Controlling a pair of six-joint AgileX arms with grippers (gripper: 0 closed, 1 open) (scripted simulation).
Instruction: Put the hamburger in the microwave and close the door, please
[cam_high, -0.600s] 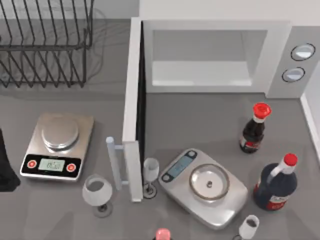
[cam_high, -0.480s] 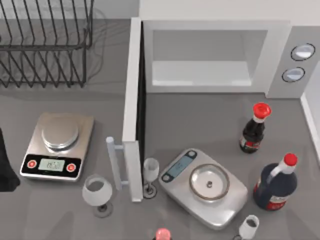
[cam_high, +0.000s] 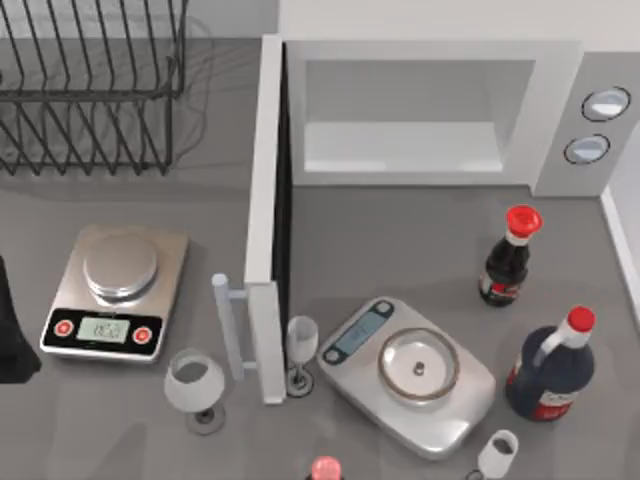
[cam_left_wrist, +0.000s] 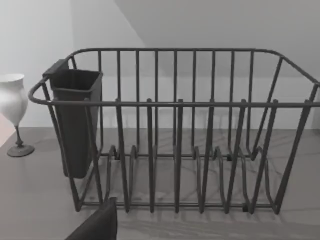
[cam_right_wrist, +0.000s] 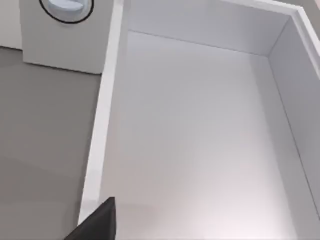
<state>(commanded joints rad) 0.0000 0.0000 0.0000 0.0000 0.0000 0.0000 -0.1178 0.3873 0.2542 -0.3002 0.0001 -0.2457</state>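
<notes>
at table back, microwave (cam_high: 440, 110) w/ door (cam_high: 266, 210) swung open, both hands' grip state unclear

Even, diffuse rendered light; no harsh glare.

Soft, faint shadows under the dish rack (cam_high: 95, 85) on the grey table (cam_high: 400, 240), spreading toward the rack's right side, also seen beneath its wires from the left wrist. Pale cavity of the microwave (cam_high: 420, 110) evenly lit, slightly darker on the back wall. Dim highlights on both silver scales (cam_high: 115, 290) and on the wine glass (cam_high: 195, 385). Mild softness throughout, edges slightly smeared. White tray (cam_right_wrist: 200, 130) from the right wrist bright, nearly shadowless.
</notes>
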